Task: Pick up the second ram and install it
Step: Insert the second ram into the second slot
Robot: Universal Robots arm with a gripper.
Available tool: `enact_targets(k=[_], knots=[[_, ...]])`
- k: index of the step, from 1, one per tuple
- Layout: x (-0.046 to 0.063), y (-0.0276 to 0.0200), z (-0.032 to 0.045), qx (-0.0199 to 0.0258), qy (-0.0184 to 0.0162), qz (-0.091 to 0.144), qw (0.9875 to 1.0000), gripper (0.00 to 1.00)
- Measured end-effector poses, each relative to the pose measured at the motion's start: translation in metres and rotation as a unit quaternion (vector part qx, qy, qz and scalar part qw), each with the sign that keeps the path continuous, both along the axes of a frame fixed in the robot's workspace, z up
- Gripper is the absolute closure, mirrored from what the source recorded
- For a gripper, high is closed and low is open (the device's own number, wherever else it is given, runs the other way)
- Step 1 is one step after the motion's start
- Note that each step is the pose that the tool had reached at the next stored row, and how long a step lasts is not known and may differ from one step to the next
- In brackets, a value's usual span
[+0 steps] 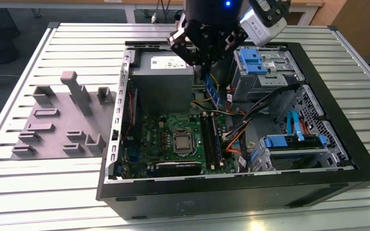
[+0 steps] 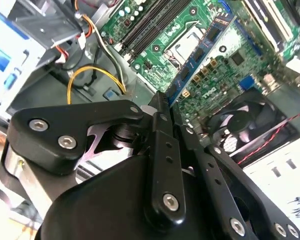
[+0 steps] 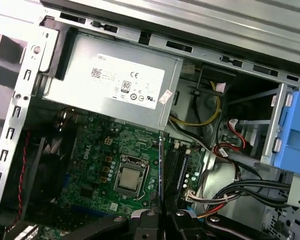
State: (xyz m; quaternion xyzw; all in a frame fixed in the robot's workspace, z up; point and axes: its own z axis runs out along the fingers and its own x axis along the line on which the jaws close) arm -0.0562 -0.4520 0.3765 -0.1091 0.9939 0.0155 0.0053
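hanging above the open case [image 1: 358, 159], the gripper [image 1: 205, 65] pinches the second ram [image 1: 212, 91].

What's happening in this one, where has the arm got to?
The gripper holds the second ram, a narrow blue stick, edge-on, with its jaws shut on it. It hangs inside the open computer case, beside the grey power supply and above the green motherboard. The memory slots beside the processor lie below it; the stick is not seated yet. The grey fixture sits outside the case on the table.
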Motion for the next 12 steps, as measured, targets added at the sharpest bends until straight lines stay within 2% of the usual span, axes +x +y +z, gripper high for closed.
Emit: enact_targets(k=[5,8,12], knots=[[0.0,0.0,-0.0018,0.0,0.0,-0.046,0.9989,0.86],[0.0,0.0,-0.0036,0.0,0.0,-0.073,0.9974,0.86],[0.0001,0.0002,-0.0077,0.0001,0.0,-0.096,0.9953,0.86]])
